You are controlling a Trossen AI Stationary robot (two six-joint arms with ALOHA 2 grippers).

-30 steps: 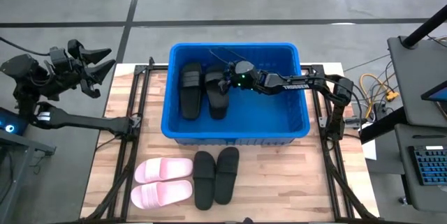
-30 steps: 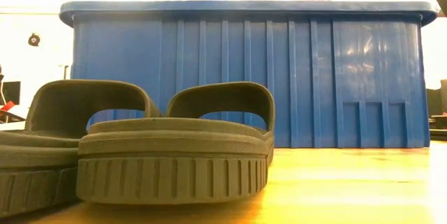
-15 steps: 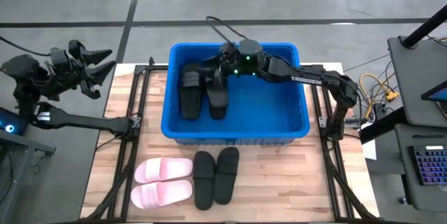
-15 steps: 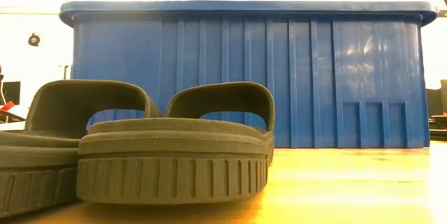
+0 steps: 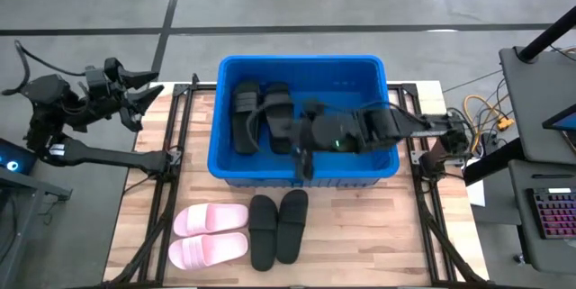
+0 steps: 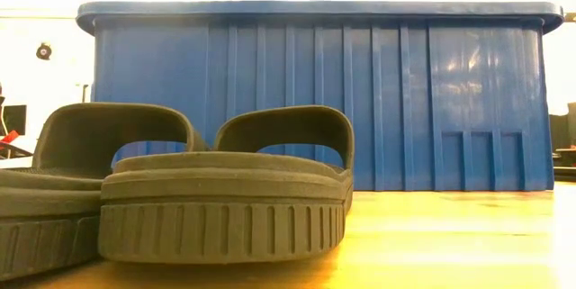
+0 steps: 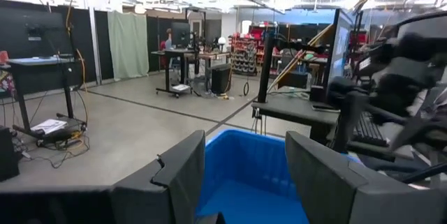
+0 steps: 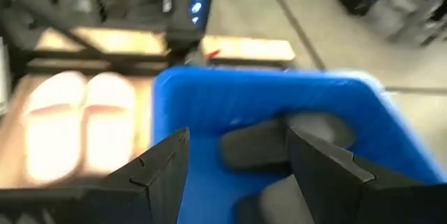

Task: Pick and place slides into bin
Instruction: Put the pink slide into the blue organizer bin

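Observation:
The blue bin (image 5: pixel 360 165) stands in the middle of the table and also shows in the low view (image 6: pixel 405 91). Two black slides (image 5: pixel 261 113) lie side by side on its floor at the left; the right wrist view (image 8: pixel 279 140) shows them too. A pale pink pair (image 5: pixel 210 235) and a black pair (image 5: pixel 278 226) lie soles down on the table in front of the bin. My right gripper (image 5: pixel 301 161) is open and empty over the bin's near wall (image 8: pixel 237 135). My left gripper (image 5: pixel 148 91) is open and empty beyond the table's left far corner (image 7: pixel 244 140).
The black pair fills the low view's foreground (image 6: pixel 216 199). Black frame rails (image 5: pixel 166 172) run along both sides of the wooden table. Bare wood lies right of the black pair (image 5: pixel 369 235). A bench with a keyboard (image 5: pixel 549 208) stands off the table's right edge.
My right gripper has risen from the black slides at the bin's far left, then swung toward the table's near edge and turned, ending over the bin's near wall. My left gripper has shifted a little toward the bin. The slides have stayed where they were.

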